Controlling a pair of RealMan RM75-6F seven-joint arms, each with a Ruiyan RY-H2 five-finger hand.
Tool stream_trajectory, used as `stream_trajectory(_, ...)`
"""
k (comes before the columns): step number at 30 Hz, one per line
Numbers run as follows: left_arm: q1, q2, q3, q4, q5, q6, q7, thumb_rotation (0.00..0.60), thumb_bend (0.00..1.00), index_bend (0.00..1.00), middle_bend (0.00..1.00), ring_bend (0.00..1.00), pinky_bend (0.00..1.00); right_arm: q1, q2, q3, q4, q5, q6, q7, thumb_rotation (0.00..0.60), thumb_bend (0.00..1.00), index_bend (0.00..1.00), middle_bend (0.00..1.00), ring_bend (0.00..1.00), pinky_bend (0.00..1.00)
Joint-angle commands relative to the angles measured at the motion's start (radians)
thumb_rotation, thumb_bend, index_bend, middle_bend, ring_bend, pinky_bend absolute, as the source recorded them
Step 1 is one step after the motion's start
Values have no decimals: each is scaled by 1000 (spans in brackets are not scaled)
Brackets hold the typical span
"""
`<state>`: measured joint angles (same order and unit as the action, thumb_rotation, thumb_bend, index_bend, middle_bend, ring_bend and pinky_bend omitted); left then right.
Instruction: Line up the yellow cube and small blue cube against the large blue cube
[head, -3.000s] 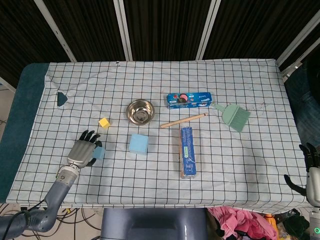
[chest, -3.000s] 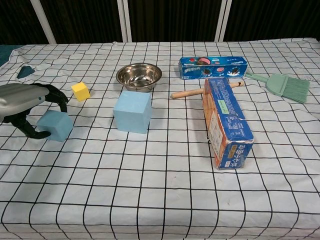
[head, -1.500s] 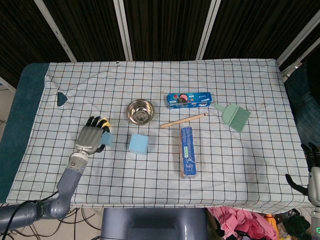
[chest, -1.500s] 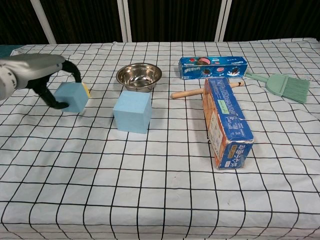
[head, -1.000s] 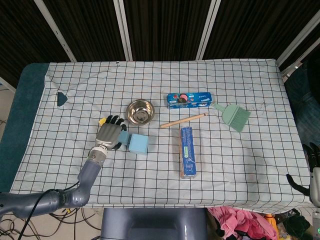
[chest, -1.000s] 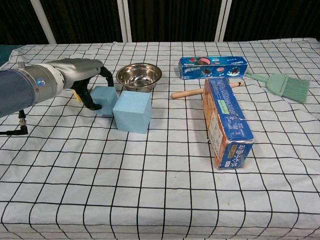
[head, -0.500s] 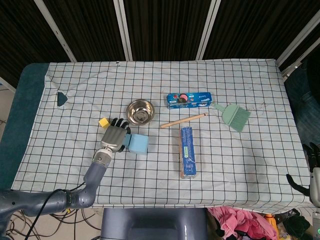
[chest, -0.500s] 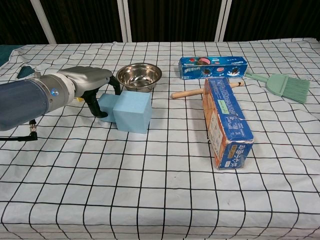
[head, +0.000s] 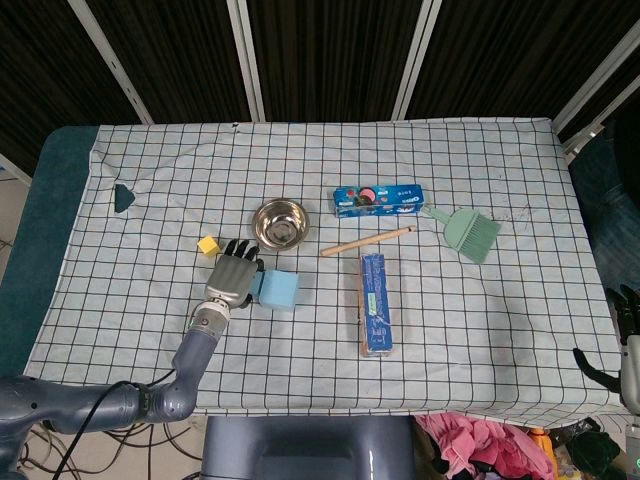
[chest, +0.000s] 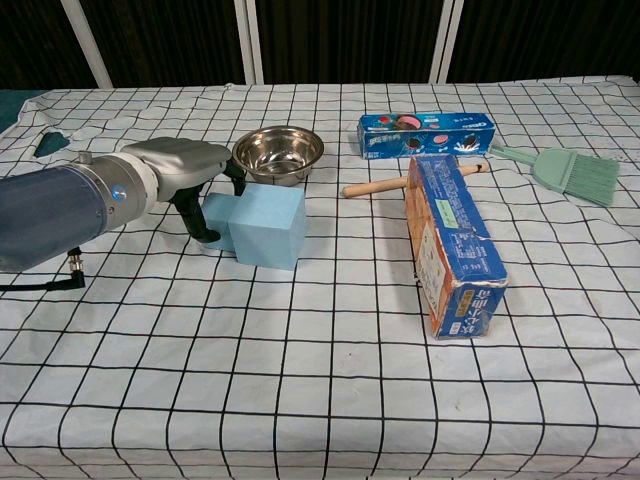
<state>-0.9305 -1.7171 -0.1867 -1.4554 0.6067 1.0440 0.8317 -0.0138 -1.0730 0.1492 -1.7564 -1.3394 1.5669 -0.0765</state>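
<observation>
The large blue cube (head: 279, 289) (chest: 268, 225) stands on the checked cloth in front of the steel bowl. My left hand (head: 231, 276) (chest: 188, 168) grips the small blue cube (chest: 214, 219), which sits against the large cube's left face. In the head view my hand covers most of the small cube. The yellow cube (head: 208, 245) lies apart on the cloth, just left of and beyond my left hand; the chest view hides it behind my arm. My right hand (head: 622, 340) hangs at the table's near right corner, fingers apart, holding nothing.
A steel bowl (head: 281, 222) (chest: 278, 150) stands just behind the cubes. To the right lie a wooden stick (head: 366, 241), a long blue box (head: 375, 303) (chest: 452, 240), a blue biscuit packet (head: 378, 200) and a green brush (head: 468, 232).
My left hand lifted the small blue cube from the near left, carried it right past the yellow cube, and brought it against the large cube's left side. The right hand stayed still.
</observation>
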Motion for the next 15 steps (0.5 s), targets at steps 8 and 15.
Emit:
stream_trajectory(8, -8, -8, 2, -2, -18, 3, 9, 600, 117, 160, 110, 0, 0, 0, 0, 0, 0, 0, 0, 0, 600, 177, 102, 48, 200, 119)
stream_trajectory(15, 4, 34, 0, -46, 4, 43, 4, 600, 105, 113, 97, 0, 0, -2, 2, 0, -2, -3, 3, 3, 600, 178, 103, 48, 200, 119)
